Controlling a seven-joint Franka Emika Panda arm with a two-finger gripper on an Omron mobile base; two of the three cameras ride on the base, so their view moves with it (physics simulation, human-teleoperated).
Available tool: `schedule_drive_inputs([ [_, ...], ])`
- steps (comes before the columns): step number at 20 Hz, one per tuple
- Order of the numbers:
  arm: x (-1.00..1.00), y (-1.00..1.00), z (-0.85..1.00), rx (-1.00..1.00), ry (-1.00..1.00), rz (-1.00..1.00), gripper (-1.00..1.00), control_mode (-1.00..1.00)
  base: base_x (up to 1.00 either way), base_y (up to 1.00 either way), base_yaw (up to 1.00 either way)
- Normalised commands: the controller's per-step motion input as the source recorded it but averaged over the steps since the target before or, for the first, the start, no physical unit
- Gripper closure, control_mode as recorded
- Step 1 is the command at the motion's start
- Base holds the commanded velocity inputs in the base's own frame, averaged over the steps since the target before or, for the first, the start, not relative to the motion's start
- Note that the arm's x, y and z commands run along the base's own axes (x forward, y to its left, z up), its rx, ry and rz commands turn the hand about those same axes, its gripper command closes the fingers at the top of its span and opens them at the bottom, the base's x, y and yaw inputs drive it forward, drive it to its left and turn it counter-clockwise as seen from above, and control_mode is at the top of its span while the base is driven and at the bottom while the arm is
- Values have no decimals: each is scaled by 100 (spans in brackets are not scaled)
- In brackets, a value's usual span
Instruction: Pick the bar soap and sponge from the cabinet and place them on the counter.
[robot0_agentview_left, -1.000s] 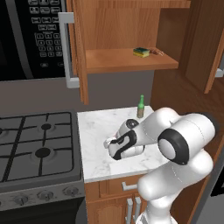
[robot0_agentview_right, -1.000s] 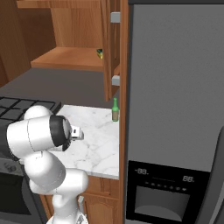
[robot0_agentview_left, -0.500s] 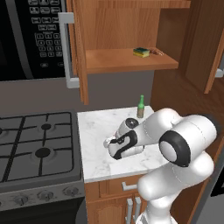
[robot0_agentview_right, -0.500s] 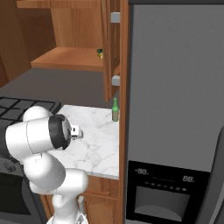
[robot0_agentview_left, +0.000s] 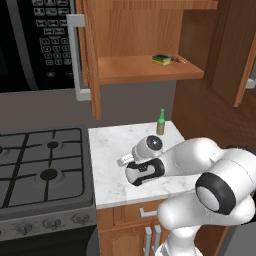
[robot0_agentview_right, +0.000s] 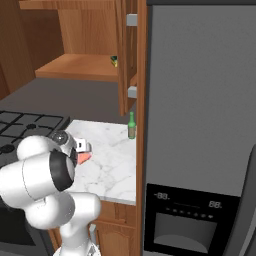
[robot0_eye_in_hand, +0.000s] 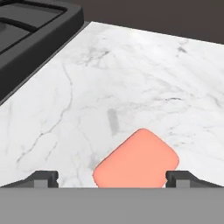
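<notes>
2 rear base views over the counter (robot0_agentview_left: 115, 145); hand view close above it.

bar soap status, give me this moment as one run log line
soap: flat on counter, between fingertips | gripper: open, low over soap | sponge: on cabinet shelf | next: grasp soap

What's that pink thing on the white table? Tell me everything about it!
That is the bar soap, a small flat salmon-pink bar with rounded corners and a smooth, plain surface. It lies flat on the white, grey-veined marble counter, turned at a slant. The open tool sits over it, a fingertip on each side, neither touching it. A corner peeks out beside the arm.
</notes>
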Motion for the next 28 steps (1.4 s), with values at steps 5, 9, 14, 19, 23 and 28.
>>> schedule_drive_inputs([
  [5, -19, 0, 51, 0, -12, 5, -100, -100, 0, 0, 0],
  [9, -40, -6, 28, 0, -10, 3, -100, -100, 0, 0, 0],
  [14, -76, -26, 11, 0, -1, 0, -100, -100, 0, 0, 0],
  [19, -94, -32, 31, 0, -2, 0, -100, -100, 0, 0, 0],
  [23, -97, -30, 41, 0, -8, 0, -100, -100, 0, 0, 0],
  [28, -71, -15, 40, 0, -12, 0, -100, -100, 0, 0, 0],
])
